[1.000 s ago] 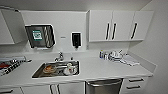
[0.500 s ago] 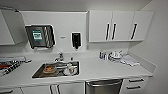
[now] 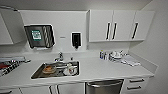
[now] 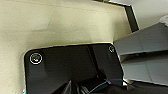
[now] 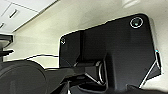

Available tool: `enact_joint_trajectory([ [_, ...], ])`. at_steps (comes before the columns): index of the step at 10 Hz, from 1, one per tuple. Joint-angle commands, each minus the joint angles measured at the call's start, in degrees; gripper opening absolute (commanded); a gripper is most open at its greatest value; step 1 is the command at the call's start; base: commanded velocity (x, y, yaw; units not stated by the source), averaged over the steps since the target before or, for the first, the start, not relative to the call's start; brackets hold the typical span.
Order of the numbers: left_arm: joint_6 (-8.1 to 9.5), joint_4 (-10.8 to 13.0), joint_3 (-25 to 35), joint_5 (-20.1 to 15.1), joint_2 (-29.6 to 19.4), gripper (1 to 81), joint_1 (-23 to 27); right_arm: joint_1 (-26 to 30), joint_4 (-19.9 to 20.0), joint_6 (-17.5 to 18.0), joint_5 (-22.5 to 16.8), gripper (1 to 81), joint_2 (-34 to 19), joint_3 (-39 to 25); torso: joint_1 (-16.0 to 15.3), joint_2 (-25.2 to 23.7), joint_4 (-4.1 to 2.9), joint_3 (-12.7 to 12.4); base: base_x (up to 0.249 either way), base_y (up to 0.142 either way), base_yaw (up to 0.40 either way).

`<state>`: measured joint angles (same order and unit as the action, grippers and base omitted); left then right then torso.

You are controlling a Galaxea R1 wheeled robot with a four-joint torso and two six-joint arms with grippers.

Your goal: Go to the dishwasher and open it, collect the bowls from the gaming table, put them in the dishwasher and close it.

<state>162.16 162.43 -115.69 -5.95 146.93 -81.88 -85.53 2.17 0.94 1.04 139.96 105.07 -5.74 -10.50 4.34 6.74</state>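
Head view looks down on a white kitchen counter (image 3: pixel 105 68) from close in front, and going from its left end to its right: a dish rack (image 3: pixel 10 65) with something red in it sits at the left edge; a steel sink (image 3: pixel 56 70) is set into the counter left of centre, with a tap (image 3: pixel 60 57) behind it and crockery lying in the basin, among it an orange-brown round dish (image 3: pixel 49 69) and a white cup (image 3: pixel 70 70); a cluster of small bottles and white crockery (image 3: pixel 112 55) stands near the back right corner, with a folded cloth (image 3: pixel 130 60) just beside it

On the wall above hang a paper towel dispenser (image 3: pixel 40 36) with a green label, its writing too blurred to read, and a dark soap dispenser (image 3: pixel 76 40); no brand can be made out on either. White wall cabinets (image 3: pixel 117 25) fill the upper right

Below the counter's front edge, right of the sink, the dishwasher (image 3: pixel 104 87) shows its stainless front and bar handle, with white drawers (image 3: pixel 135 84) to its right. Its door looks shut, so I judge the task to be at its start: the robot has reached the unit, but opening, fetching the bowls, loading and closing all remain

Both wrist views show pale floor beside the robot's own dark parts; whether either gripper's jaws are apart or together, or hold anything, cannot be told
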Motion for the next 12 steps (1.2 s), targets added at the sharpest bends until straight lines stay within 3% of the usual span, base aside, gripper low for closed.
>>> enact_joint_trajectory([
  [1,2.84,2.57,2.74,-8.45,-2.78,81.1,2.04,3.73,0.64,0.12,-3.15,81.1,-3.86,-3.12,-3.54,-5.47,0.02,5.14,0.0,0.0,0.0],
  [2,2.84,2.57,3.01,-9.17,-3.22,81.1,1.94,4.08,0.64,0.12,-3.06,81.1,-4.58,-3.65,-4.8,-7.48,0.0,7.05,0.0,0.0,0.0],
  [3,2.84,2.57,3.01,-9.08,-3.4,81.1,1.77,4.79,0.73,0.12,-3.06,81.1,-5.19,-4.01,-6.25,-9.71,0.02,3.78,0.0,0.0,0.0],
  [6,2.84,2.57,4.06,-9.26,-4.18,81.1,1.5,6.98,1.08,1.52,-2.62,81.1,-6.25,-4.8,-9.24,-14.47,0.0,6.65,0.0,0.0,0.0],
  [7,2.84,2.57,4.5,-9.78,-4.45,81.1,1.42,7.78,1.08,2.05,-2.71,81.1,-6.94,-5.49,-10.46,-16.42,0.02,6.89,0.0,0.0,0.0],
  [9,2.84,2.57,4.5,-14.53,-5.33,81.1,0.45,8.4,1.08,2.05,-2.79,81.1,-8.44,-7.0,-13.09,-20.62,0.02,6.97,0.0,0.0,0.0],
  [12,2.84,2.57,6.69,-15.23,-9.36,81.1,-0.25,8.48,1.08,2.75,-2.79,81.1,-10.11,-7.69,-17.16,-27.09,0.0,6.97,0.0,0.0,0.0],
])
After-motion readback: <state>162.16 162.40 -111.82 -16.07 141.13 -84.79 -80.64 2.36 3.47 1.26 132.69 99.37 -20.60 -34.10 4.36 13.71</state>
